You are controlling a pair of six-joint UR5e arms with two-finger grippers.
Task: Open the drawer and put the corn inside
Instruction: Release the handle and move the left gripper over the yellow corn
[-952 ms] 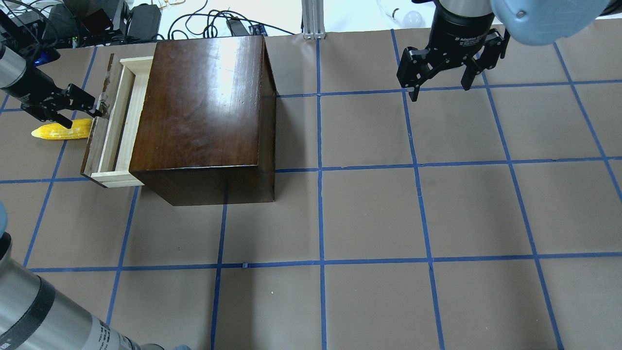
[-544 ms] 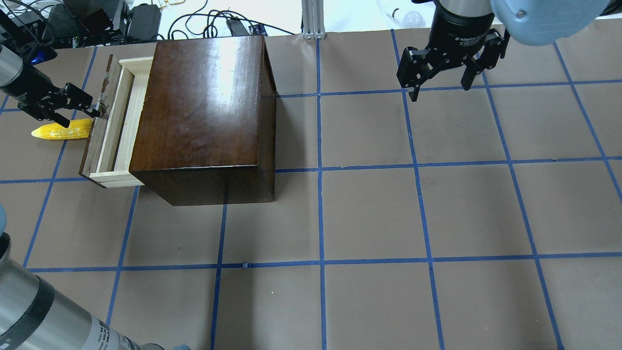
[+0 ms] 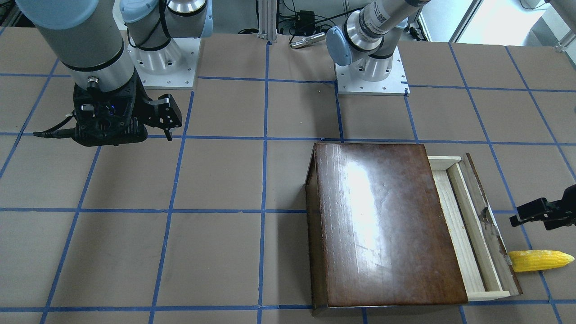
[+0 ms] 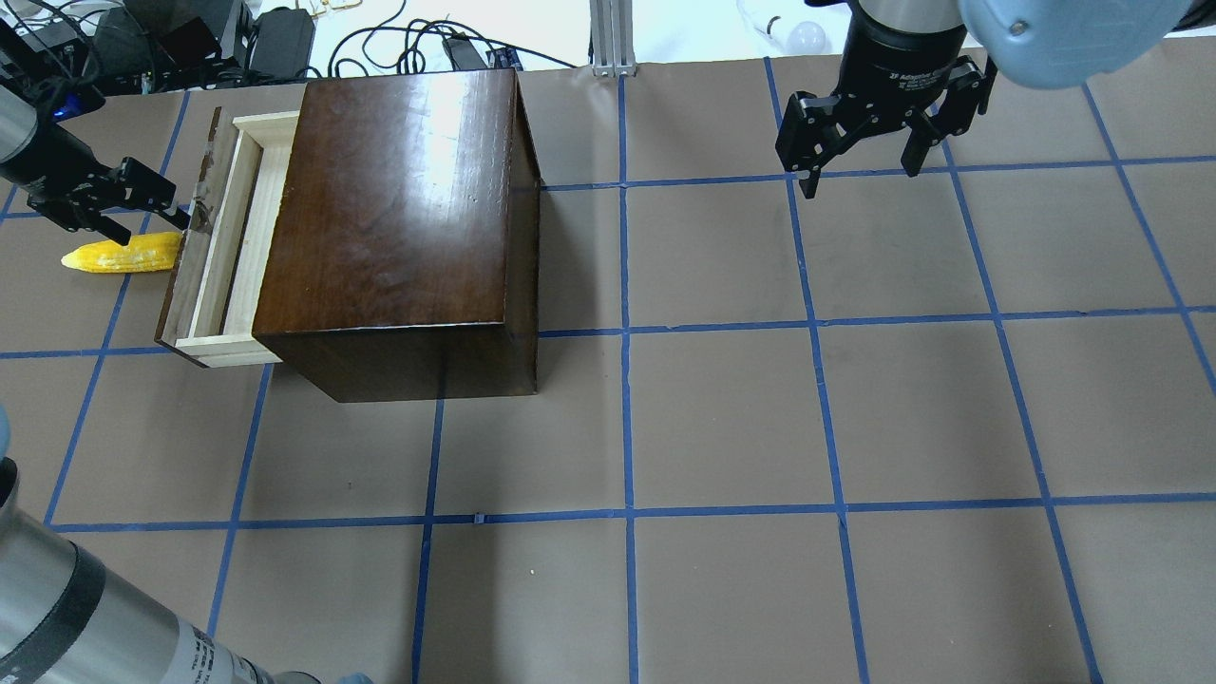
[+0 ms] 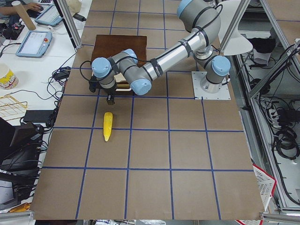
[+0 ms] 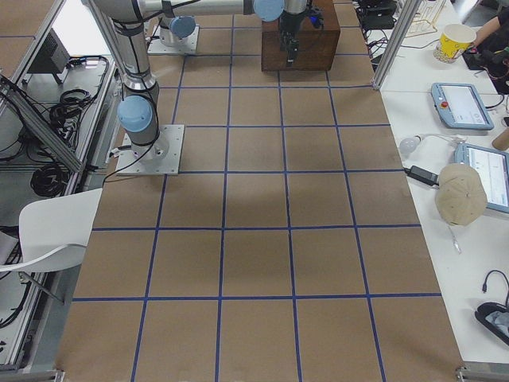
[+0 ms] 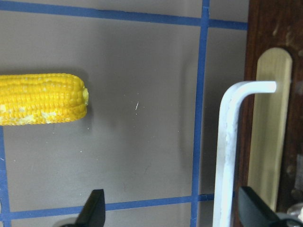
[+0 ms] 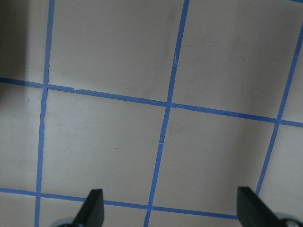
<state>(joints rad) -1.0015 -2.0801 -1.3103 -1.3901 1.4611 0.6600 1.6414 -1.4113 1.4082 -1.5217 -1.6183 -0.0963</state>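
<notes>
The drawer (image 4: 220, 249) stands partly pulled out of the dark brown box (image 4: 399, 218), showing its pale wood tray and worn dark front panel; it also shows in the front view (image 3: 470, 227). The yellow corn (image 4: 123, 255) lies on the table just outside the drawer front, its blunt end close to the panel (image 3: 540, 260). My left gripper (image 4: 157, 214) is open and empty, just left of the drawer front and above the corn. The left wrist view shows the corn (image 7: 42, 98) and the drawer's white handle (image 7: 227, 151) between the spread fingers. My right gripper (image 4: 860, 171) is open and empty, far away.
The table (image 4: 722, 418) is brown paper with a blue tape grid. Cables and electronics (image 4: 142, 38) lie beyond the far edge behind the left gripper. The box (image 3: 382, 225) stands at the far left of the table.
My left gripper has drawn back to the left, off the drawer front. The drawer slid out slightly further. The corn and the right arm have not moved.
</notes>
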